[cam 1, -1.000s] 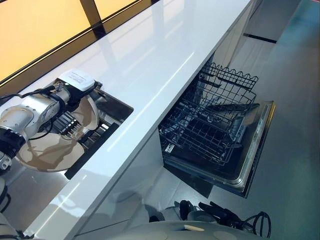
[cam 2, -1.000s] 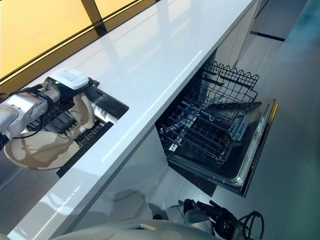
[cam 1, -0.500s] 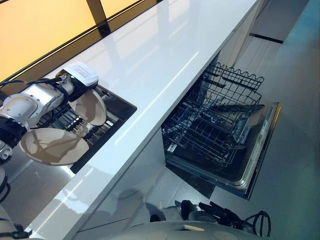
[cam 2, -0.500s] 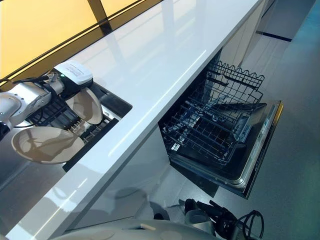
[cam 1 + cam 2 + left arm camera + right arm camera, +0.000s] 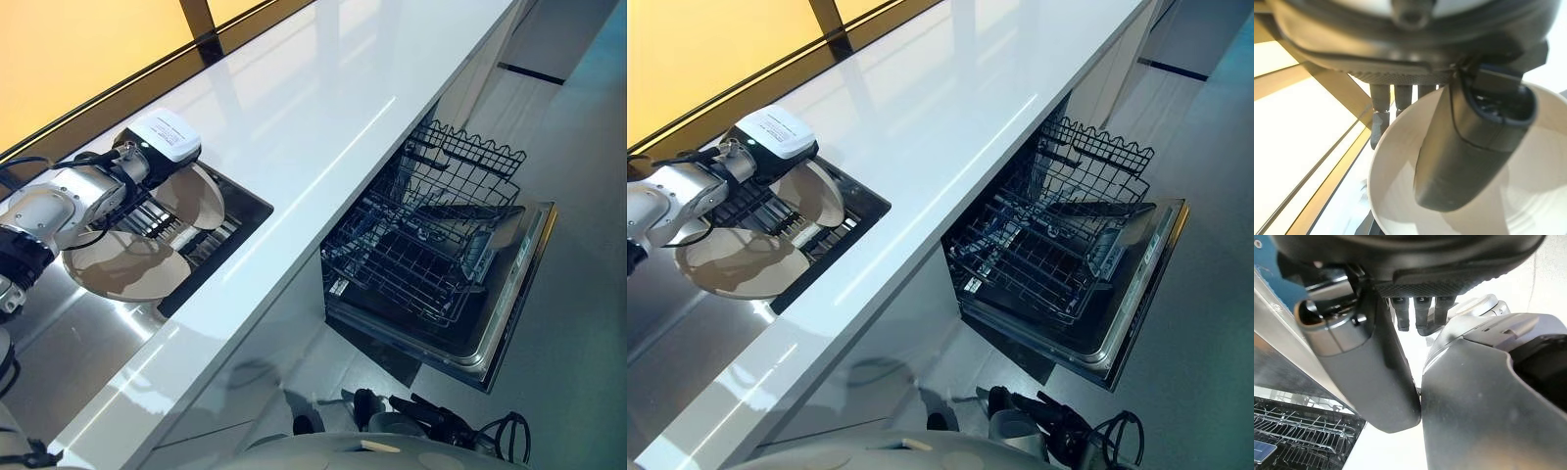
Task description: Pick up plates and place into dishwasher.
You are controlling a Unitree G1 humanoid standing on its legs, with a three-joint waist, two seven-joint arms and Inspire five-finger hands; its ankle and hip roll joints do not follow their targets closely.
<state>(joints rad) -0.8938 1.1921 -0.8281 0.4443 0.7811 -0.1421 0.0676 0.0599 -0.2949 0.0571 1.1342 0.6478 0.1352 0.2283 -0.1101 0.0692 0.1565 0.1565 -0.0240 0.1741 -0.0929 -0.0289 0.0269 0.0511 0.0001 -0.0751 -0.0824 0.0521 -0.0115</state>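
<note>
Plate point(image 5: 1459, 196) is in the left hand point(image 5: 1469, 142): thumb lies across the inner face, fingers point(image 5: 1378, 120) reach behind the rim, so it's pinched at the edge. In the eye views that plate point(image 5: 201, 196) stands nearly on edge in the sink point(image 5: 250, 201), just past the wrist. A second plate point(image 5: 122, 264) lies flat, lower in the sink, beside it.

Step, as I read it: pick is done, lift-out and transfer not started.

Next move needs the held plate carried up over the sink's front edge and across the white surface point(image 5: 323, 117), then down to the dishwasher rack point(image 5: 421, 245), which is pulled out over the open door point(image 5: 509, 294), well apart from the sink. Likely a turn or step to the robot's right.

Room: the surface between sink and dishwasher is bare. Tight spots are the sink rim and the surface's front lip overhanging the rack. Rack looks empty.

Right hand point(image 5: 1381, 372) hangs low near the rack, fingers straight, holding nothing.
</note>
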